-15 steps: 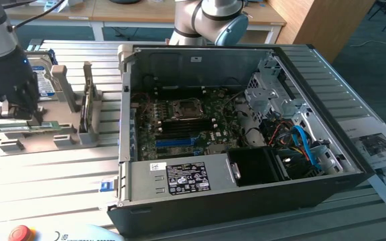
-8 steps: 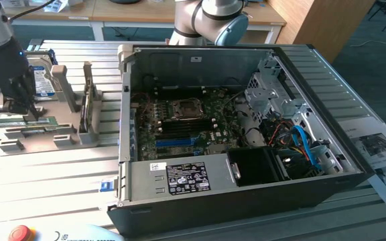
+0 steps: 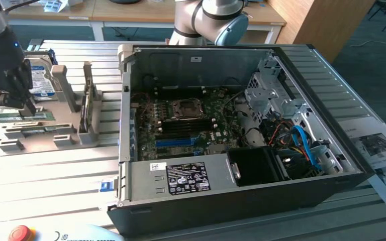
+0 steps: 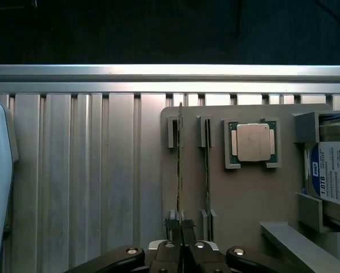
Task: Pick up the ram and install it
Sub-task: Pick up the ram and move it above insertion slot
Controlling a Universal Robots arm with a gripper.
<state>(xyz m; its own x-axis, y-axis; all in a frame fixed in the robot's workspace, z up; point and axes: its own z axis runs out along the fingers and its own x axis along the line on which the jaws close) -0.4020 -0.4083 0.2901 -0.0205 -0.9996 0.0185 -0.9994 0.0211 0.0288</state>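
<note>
One arm is all you have here, and its gripper (image 4: 182, 228) is closed, its fingers pinching the ram (image 4: 180, 165) by the upper edge near one end. The ram hangs on edge above a slot of the grey holder plate (image 4: 244, 199), along the plate's edge farthest from the hard drive (image 4: 332, 176); as far as you can judge, it is already lifted out of its end brackets. It lies directly under the gripper, between the fingers rather than off to either side. Its long axis runs straight away from the fingertips, parallel to the table's (image 4: 90, 182) slats, so the finger faces sit flat against the board's two sides. The square processor (image 4: 253, 142) rests in its own recess of the plate, well apart from the grip. In the exterior view the gripper (image 3: 30, 109) and ram (image 3: 15, 117) sit at the table's edge on that view's left, with the open computer case (image 3: 247, 201) and its motherboard (image 3: 186, 120) toward the right.
</note>
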